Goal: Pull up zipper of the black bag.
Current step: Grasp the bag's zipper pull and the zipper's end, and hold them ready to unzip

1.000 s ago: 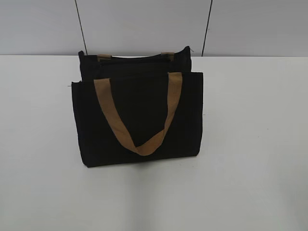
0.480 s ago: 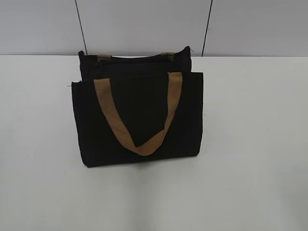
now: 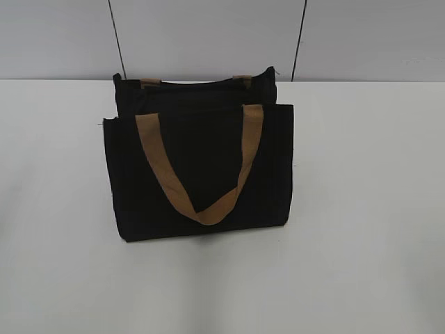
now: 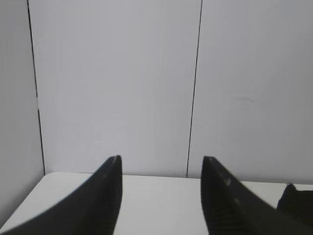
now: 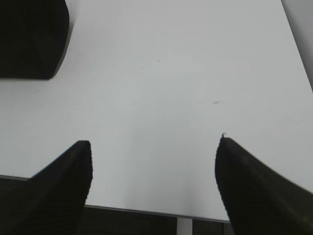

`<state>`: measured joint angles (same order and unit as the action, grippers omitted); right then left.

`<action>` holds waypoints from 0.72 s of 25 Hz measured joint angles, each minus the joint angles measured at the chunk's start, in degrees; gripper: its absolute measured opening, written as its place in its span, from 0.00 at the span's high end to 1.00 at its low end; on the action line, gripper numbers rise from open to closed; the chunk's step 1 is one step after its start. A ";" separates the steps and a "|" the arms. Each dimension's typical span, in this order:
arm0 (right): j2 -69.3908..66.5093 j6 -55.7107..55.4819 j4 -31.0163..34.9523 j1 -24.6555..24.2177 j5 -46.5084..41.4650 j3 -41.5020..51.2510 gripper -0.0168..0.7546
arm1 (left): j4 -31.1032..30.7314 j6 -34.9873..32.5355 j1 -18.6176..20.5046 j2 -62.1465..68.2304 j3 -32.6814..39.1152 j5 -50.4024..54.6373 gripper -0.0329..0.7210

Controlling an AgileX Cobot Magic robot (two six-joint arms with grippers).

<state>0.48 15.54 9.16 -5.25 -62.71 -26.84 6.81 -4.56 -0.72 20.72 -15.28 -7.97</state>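
— Where is the bag [image 3: 198, 170] being kept?
— It is being stood on the table [image 3: 361, 209], mid-table; its zipper cannot be made out.
— And the hands?
— The left hand [image 4: 161, 196] and right hand [image 5: 154, 181] are being held spread, nothing grasped, well apart from the bag.

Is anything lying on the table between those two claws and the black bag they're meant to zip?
Nothing visible does. The left end effector and right end effector are open over bare white table, with the black bag only at each view's edge. The zipper pull itself can't be made out.
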 joint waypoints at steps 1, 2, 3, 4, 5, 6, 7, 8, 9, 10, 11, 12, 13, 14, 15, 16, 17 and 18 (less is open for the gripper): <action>0.00 0.00 0.00 0.00 0.00 0.00 0.21 | 0.00 0.45 0.00 2.49 1.55 -3.26 0.44; 0.00 0.00 0.00 0.00 0.00 0.00 0.21 | -0.25 1.31 0.00 6.33 3.32 -6.24 0.44; 0.00 0.00 0.00 0.00 0.00 0.00 0.21 | -0.68 2.27 0.00 9.24 4.37 -8.65 0.44; 0.00 0.00 0.00 0.00 0.00 0.00 0.21 | -2.16 3.55 0.00 12.89 5.39 -11.79 0.44; 0.00 0.00 0.00 0.00 0.00 0.00 0.21 | -4.08 5.15 0.00 16.70 6.07 -15.17 0.44; 0.00 0.00 0.00 0.00 0.00 0.00 0.21 | -6.20 6.75 0.00 20.66 6.43 -18.95 0.44; 0.00 0.00 0.00 0.00 0.00 0.00 0.21 | -9.29 8.96 0.00 24.08 6.56 -23.12 0.44; 0.00 0.00 0.00 0.00 0.00 0.00 0.21 | -12.13 11.15 0.00 28.36 6.56 -27.07 0.44; 0.00 0.00 0.00 0.00 0.00 0.00 0.21 | -14.80 13.04 0.00 33.47 6.49 -32.07 0.44; 0.00 0.00 0.00 0.00 0.00 0.00 0.21 | -16.88 14.26 0.00 37.68 6.44 -36.32 0.45; 0.00 0.00 0.00 0.00 0.00 0.00 0.21 | -18.73 15.28 0.00 41.79 6.44 -39.32 0.45; 0.00 0.00 0.00 0.00 0.00 0.00 0.21 | -21.30 16.57 0.00 45.74 6.22 -42.31 0.45; 0.00 0.00 0.00 0.00 0.00 0.00 0.21 | -23.25 17.52 0.00 49.49 5.80 -44.31 0.45; 0.00 0.00 0.00 0.00 0.00 0.00 0.21 | -25.86 18.36 0.00 52.44 5.22 -45.63 0.45; 0.00 0.00 0.00 0.00 0.00 0.00 0.21 | -29.06 19.20 0.00 55.61 4.31 -46.36 0.45; 0.00 0.00 0.00 0.00 0.00 0.00 0.21 | -32.75 20.06 0.00 58.30 3.21 -46.82 0.45; 0.00 0.00 0.00 0.00 0.00 0.00 0.21 | -35.95 20.68 0.00 60.25 2.21 -47.15 0.45; 0.00 0.00 0.00 0.00 0.00 0.00 0.21 | -39.65 21.05 0.00 62.24 0.99 -47.42 0.45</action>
<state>0.48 15.54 9.16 -5.25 -62.71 -26.84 -32.84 16.48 -0.72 82.96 -14.28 -55.39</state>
